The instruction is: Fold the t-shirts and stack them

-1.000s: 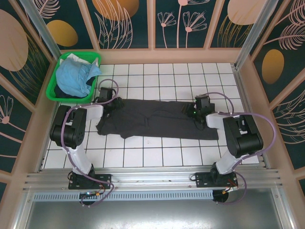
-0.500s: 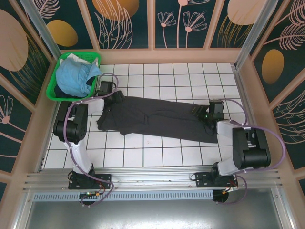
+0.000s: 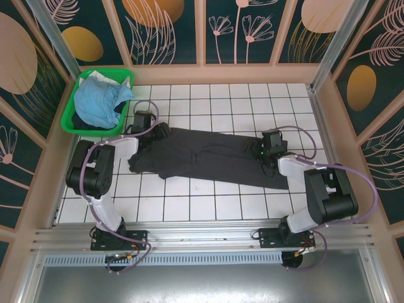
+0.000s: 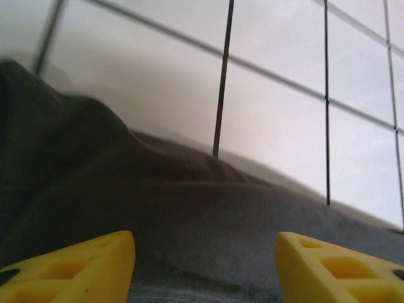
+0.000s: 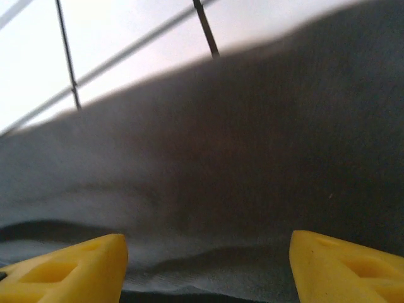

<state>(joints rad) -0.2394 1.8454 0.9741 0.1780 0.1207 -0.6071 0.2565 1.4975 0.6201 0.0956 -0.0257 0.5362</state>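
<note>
- Dark grey t-shirt (image 3: pixel 208 158) lay spread as a long, narrow strip on the white tiled table (image 3: pixel 221 205). Its long axis ran left-to-right across both arms, slightly skewed, with the left end farther from the bases and the right end nearer.
- Left gripper (image 3: pixel 158 130) sat over the shirt's left end, by the far edge. Right gripper (image 3: pixel 265 146) sat over the right end, also by the far edge. Each arm was nearer its own end, so one end per arm.
- Left wrist view: yellow fingers (image 4: pixel 88 265) stood well apart, with grey cloth under and ahead of them, then the cloth edge, then bare tile. Nothing was pinched between the tips.
- Right wrist view: same layout, with fingers (image 5: pixel 69 268) spread wide, cloth below and ahead, then the edge and tile beyond. Nothing was held.
- Both claws were parted and empty, low over the fabric. Couldn't tell whether the tips touched it.
- Light blue t-shirt (image 3: pixel 101 101) sat bunched in the green basket (image 3: pixel 71 123) at the far-left corner, near the left gripper and well apart from the right one.
- My read: the grey shirt was the one in hand, and no stack existed yet. The next grasp turned on that far long edge, which lay just ahead of both claws. The two needed to close together, or the strip would skew.
</note>
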